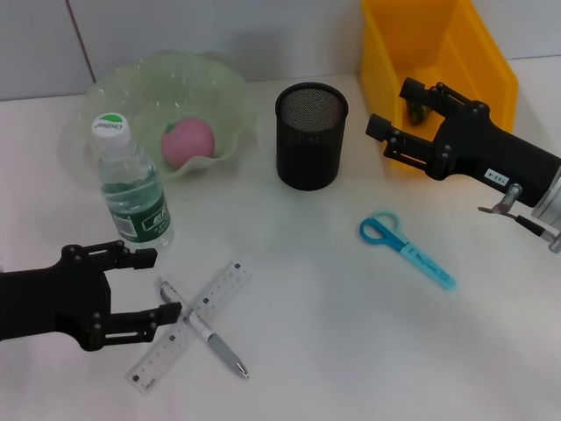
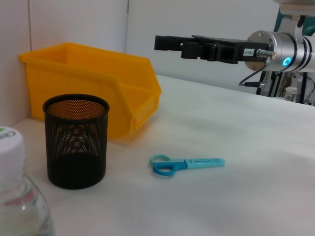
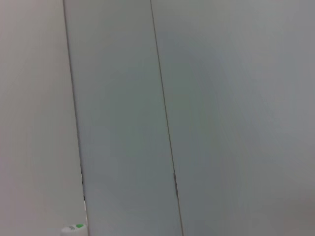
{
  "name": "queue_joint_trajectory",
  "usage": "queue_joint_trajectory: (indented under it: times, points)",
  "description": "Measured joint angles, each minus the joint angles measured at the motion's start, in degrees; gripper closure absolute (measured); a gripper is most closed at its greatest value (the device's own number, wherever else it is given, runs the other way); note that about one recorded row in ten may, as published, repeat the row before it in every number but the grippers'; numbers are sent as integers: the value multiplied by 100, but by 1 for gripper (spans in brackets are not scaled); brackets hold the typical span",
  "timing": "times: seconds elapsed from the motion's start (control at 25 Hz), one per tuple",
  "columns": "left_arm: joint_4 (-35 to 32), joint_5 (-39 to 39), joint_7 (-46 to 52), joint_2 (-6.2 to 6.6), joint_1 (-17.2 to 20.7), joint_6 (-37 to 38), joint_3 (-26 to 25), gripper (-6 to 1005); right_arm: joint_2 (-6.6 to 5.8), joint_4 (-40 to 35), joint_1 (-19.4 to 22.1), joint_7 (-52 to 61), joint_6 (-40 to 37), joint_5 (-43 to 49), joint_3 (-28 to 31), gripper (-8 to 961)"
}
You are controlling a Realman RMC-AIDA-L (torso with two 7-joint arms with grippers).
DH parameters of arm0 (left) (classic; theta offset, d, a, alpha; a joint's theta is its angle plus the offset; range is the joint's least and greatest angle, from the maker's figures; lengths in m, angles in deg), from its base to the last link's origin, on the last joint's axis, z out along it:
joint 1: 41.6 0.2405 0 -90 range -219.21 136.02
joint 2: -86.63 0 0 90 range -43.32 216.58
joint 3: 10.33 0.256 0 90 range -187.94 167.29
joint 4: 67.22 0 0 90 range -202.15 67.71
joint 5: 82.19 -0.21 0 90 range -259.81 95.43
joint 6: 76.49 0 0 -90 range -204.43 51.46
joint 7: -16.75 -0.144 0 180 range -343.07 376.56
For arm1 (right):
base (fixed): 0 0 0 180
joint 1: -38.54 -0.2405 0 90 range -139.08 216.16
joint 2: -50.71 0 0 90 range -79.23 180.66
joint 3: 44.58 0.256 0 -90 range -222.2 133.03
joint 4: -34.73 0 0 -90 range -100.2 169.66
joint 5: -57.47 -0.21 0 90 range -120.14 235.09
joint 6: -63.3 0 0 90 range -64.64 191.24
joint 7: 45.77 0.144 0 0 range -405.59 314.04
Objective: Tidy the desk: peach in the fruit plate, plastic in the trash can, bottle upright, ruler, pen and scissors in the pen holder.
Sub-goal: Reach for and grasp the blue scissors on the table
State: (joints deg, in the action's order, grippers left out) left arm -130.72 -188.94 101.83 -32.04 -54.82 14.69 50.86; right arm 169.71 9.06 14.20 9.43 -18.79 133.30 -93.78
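A pink peach [image 1: 188, 142] lies in the pale green fruit plate [image 1: 230, 92]. A water bottle [image 1: 131, 186] stands upright in front of the plate. A clear ruler [image 1: 188, 324] and a silver pen [image 1: 206, 331] lie crossed near the front. My left gripper [image 1: 158, 283] is open, its fingertips beside the pen's upper end. Blue scissors [image 1: 408, 250] lie to the right of centre, also in the left wrist view [image 2: 184, 164]. The black mesh pen holder [image 1: 311, 136] stands at centre back. My right gripper [image 1: 392, 107] is open over the yellow bin's [image 1: 438, 53] front edge.
A small dark green item [image 1: 417, 110] lies in the bin behind the right fingers. The left wrist view shows the pen holder [image 2: 76, 142], bin [image 2: 93, 83], bottle [image 2: 19, 196] and right gripper [image 2: 165, 43]. The right wrist view shows wall and the bottle cap [image 3: 74, 228].
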Motion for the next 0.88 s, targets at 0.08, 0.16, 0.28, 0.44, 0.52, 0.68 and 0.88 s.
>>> queue_joint_trajectory:
  times: [0.08, 0.16, 0.28, 0.44, 0.52, 0.68, 0.88]
  points:
    - [44, 93, -154, -10, 5, -3, 38, 215, 0, 1, 0, 1, 0, 0, -2, 196]
    - [151, 310, -410, -13, 33, -5, 91, 215, 0, 3, 0, 2, 0, 0, -5, 197]
    - [540, 935, -1140, -13, 92, 15, 132, 215, 0, 1, 0, 7, -1, 0, -9, 198]
    - [1579, 1958, -2788, -26, 144, -116, 190, 215, 0, -2, -3, 23, 0, -7, -4, 200]
    - [1845, 2164, -3134, -32, 135, -230, 200, 215, 0, -2, -3, 36, 0, -9, -2, 201]
    - [2501, 2619, -3829, -31, 74, -742, 411, 215, 0, -3, -2, 93, -5, -11, -4, 202]
    - [2328, 2446, -3208, 47, 82, -969, 818, 215, -13, -59, 26, 240, -48, 28, -20, 204]
